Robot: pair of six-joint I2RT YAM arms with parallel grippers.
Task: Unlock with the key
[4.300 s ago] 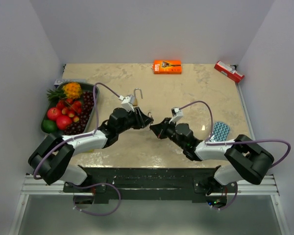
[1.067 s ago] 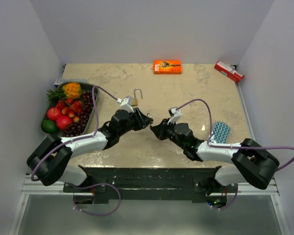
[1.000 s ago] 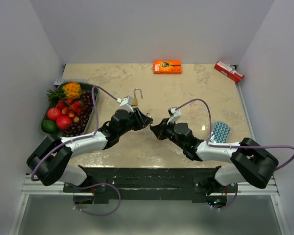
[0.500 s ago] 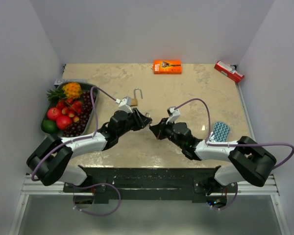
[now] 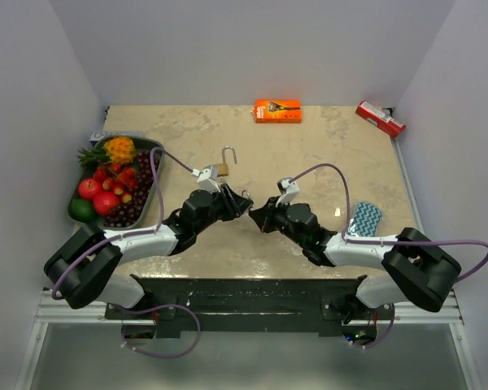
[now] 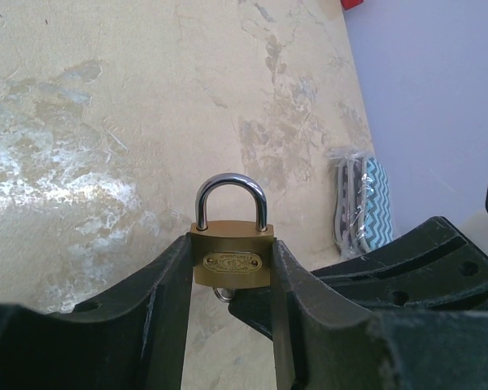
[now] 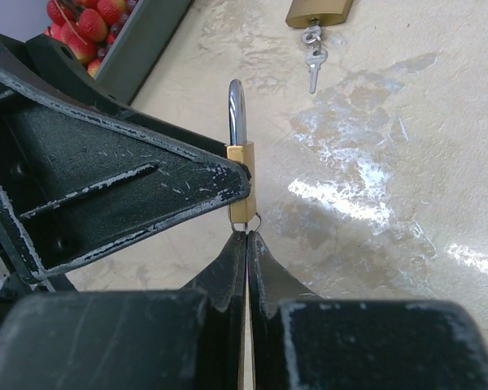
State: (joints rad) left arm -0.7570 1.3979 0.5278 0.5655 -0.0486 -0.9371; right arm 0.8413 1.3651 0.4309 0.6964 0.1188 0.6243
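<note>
Left claw (image 6: 232,244) clamped on the sides of a brass padlock (image 6: 232,262), loop upward and closed, held above the table (image 6: 81,122). Right claw (image 7: 246,237) pressed fully together, tips at the small ring (image 7: 255,221) under the padlock's base; key itself hidden, so impossible to tell if pinched. Left arm (image 5: 138,237) and right arm (image 5: 350,248) stretched low and inward, meeting tip to tip mid-table. Second padlock (image 5: 221,168), loop open, lying farther back with keys (image 7: 313,50) attached.
</note>
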